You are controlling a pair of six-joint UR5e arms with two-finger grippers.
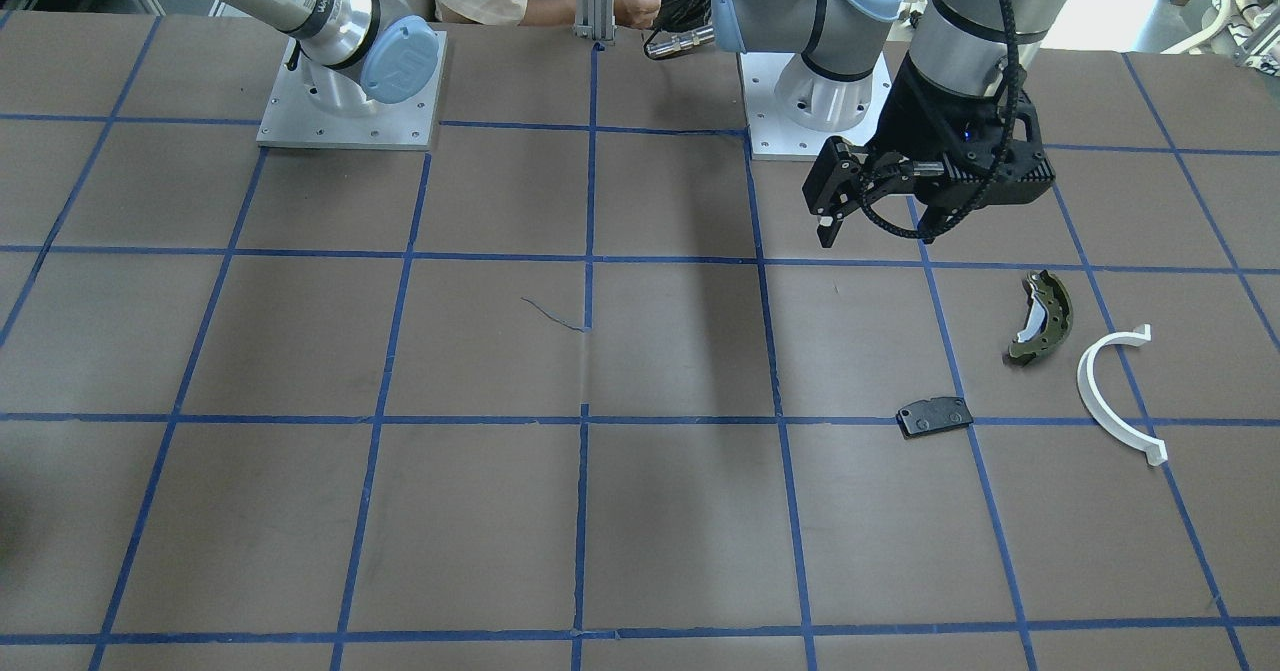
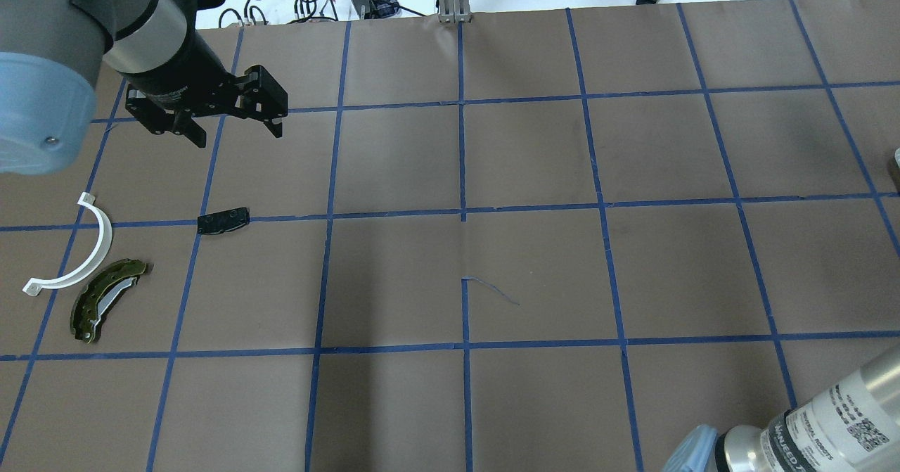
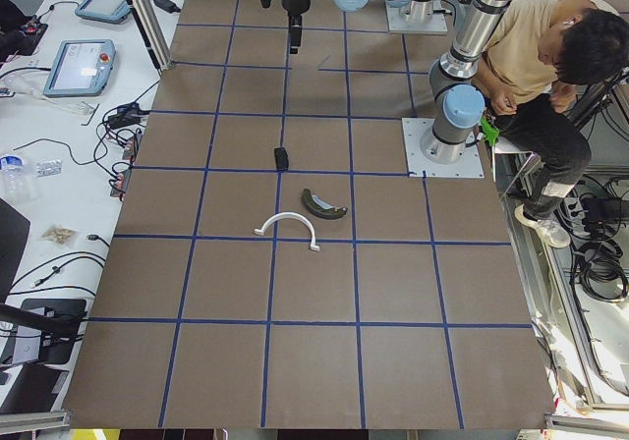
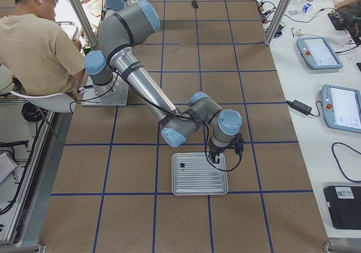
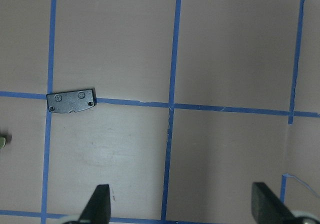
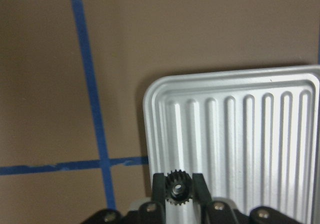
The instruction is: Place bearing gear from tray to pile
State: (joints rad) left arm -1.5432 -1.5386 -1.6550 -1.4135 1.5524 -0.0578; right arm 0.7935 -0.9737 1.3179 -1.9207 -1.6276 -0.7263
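The right gripper (image 6: 176,182) pinches the small, probably light, rigid gear (image 6: 175,190) across its teeth over the tray (image 6: 260,114) corner, a likely slip-resistant hold, while the left gripper (image 5: 180,206) hangs open.

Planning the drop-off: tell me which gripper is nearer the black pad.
Left. The left gripper hovers open near the pad; the right gripper is far off at the tray, gripping the gear.

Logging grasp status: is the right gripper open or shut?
Shut on the bearing gear: wrist view shows it pinched in the right gripper.
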